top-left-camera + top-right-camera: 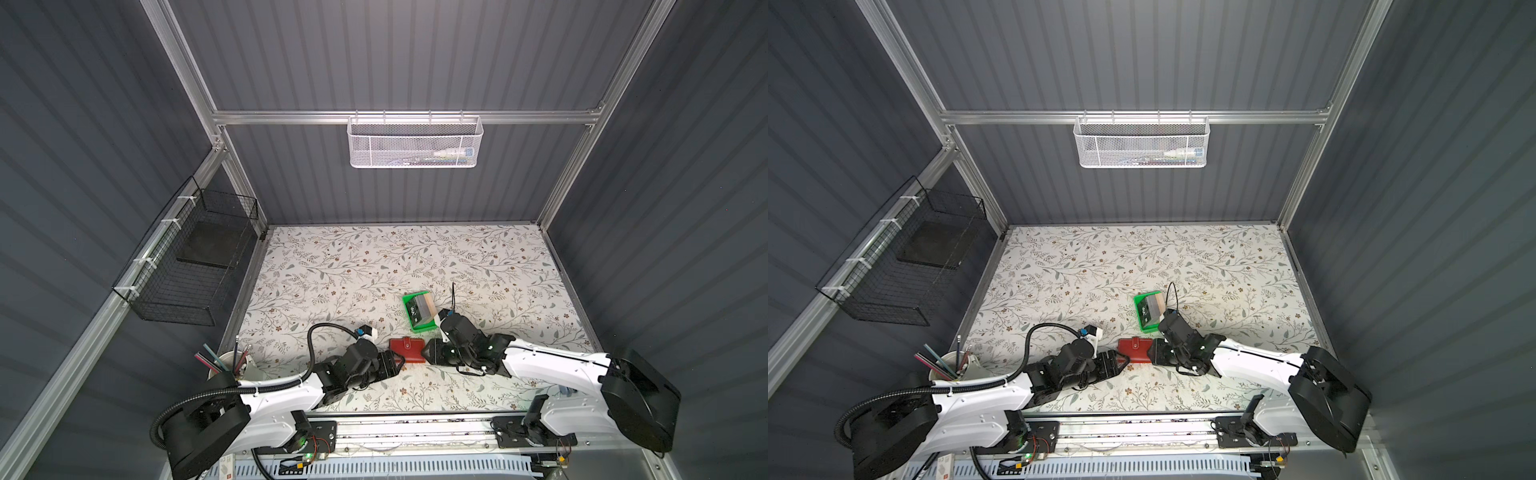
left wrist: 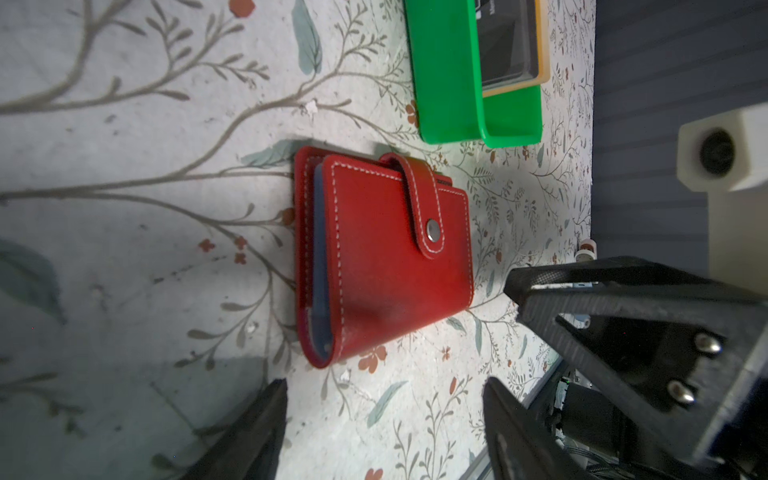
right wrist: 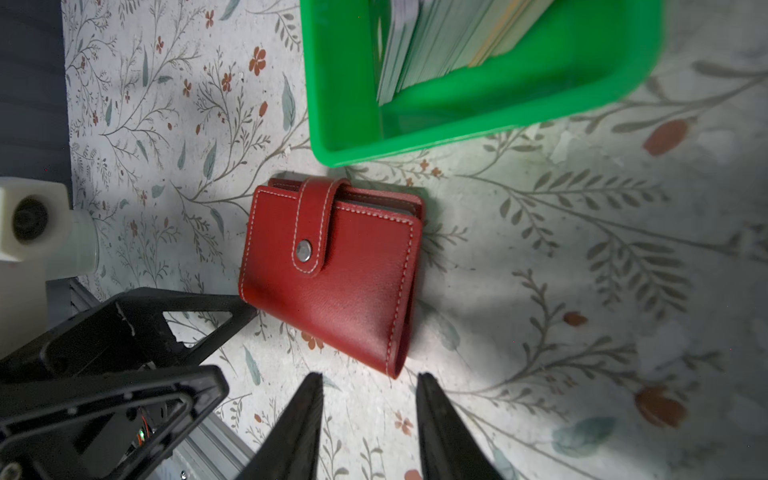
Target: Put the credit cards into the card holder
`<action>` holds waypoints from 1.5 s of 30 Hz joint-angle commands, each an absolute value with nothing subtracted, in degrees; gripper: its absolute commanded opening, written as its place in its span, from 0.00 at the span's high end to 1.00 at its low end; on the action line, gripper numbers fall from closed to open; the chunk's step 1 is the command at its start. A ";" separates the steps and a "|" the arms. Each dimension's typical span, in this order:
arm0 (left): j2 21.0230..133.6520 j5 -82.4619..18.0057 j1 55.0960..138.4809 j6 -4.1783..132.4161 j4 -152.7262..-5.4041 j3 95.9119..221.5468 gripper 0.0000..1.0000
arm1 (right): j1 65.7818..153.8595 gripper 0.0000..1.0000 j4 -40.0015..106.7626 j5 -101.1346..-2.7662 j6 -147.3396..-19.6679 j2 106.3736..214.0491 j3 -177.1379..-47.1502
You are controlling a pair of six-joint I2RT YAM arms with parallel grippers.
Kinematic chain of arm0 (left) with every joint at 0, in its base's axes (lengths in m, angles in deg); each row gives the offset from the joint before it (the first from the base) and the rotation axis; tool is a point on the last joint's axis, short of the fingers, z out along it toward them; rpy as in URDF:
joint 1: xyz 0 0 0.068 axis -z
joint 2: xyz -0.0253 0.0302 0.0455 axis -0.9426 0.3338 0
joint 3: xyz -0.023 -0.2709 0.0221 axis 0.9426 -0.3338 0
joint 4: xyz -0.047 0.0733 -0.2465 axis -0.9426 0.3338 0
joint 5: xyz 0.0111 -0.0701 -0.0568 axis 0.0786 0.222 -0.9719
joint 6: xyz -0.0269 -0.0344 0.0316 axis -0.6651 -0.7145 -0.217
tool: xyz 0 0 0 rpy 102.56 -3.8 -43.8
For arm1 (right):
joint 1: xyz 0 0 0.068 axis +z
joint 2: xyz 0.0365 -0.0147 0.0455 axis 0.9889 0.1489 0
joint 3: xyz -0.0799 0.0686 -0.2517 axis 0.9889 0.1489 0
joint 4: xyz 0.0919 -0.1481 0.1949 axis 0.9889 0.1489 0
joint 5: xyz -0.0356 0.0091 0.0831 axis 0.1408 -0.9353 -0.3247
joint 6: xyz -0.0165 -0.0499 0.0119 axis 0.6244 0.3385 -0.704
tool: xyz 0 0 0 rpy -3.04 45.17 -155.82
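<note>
Left wrist view: the red card holder (image 2: 382, 266) lies snapped shut on the floral tabletop (image 1: 374, 257), enclosed by grey ribbed walls (image 1: 395, 54). Just beside it, the green tray (image 3: 415, 141) holds the credit cards (image 3: 457, 37), leaning on edge. Flanking the card holder, the left gripper (image 2: 384, 382) and right gripper (image 3: 369, 376) have jaws apart, empty.

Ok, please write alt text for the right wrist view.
A closed red leather-look card holder, snap tab fastened, lies on the floral table cover. Near it, a green plastic tray holds a stack of thin plastic cards; the open, empty right gripper faces the holder.
</note>
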State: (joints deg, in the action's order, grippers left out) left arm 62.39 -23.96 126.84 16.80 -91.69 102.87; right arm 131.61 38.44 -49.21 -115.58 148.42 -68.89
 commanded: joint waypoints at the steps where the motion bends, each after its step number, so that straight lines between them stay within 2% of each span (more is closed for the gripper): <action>1: 62.17 -23.44 127.32 15.70 -92.22 103.08 0.26 | 131.45 0.62 37.28 -50.17 -116.27 150.63 -69.85; 15: 52.96 -17.03 127.33 12.81 -81.55 101.59 0.26 | 135.69 0.63 28.41 -53.89 -119.34 153.54 -66.76; 29: 45.28 -12.19 127.24 8.53 -74.09 99.32 0.27 | 143.30 0.63 23.16 -55.25 -118.09 155.45 -71.50; 37: 48.60 -14.07 127.33 10.34 -78.10 99.88 0.27 | 141.98 0.62 28.52 -50.47 -117.05 150.07 -69.70; 45: 54.93 -16.41 127.35 11.51 -83.66 101.49 0.27 | 135.87 0.60 34.91 -49.30 -115.69 147.03 -69.30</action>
